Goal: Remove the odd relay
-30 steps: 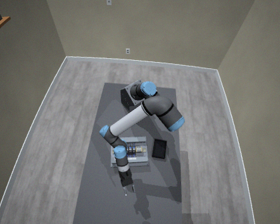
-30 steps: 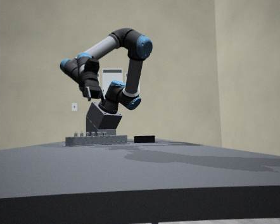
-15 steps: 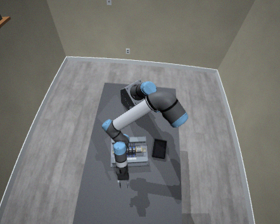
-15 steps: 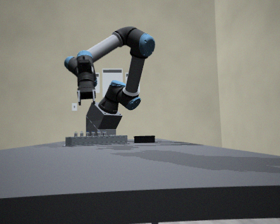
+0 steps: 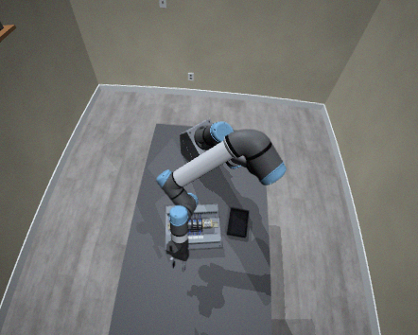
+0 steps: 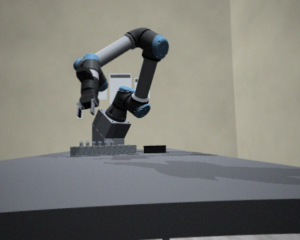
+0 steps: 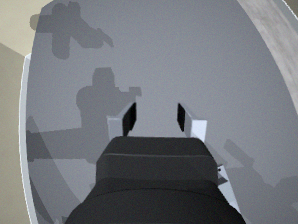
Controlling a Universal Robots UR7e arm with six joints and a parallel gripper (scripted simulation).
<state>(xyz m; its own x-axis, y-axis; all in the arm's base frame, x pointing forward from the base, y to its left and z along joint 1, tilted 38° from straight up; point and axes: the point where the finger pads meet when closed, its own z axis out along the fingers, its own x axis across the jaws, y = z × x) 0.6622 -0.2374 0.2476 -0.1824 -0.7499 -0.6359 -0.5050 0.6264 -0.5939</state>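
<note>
Gripper (image 6: pixel 85 112) hanging high above the table (image 6: pixel 159 183), fingers spread wide, pinching nothing. Well below it — relay panel (image 6: pixel 103 150) lying flat, row of relays (image 5: pixel 200 224) on top, odd button colour unreadable. Black tray (image 5: pixel 237 222) just beside the panel.

Open air beneath the tool (image 6: pixel 85 110); relay panel (image 6: pixel 103 149) well below it
</note>
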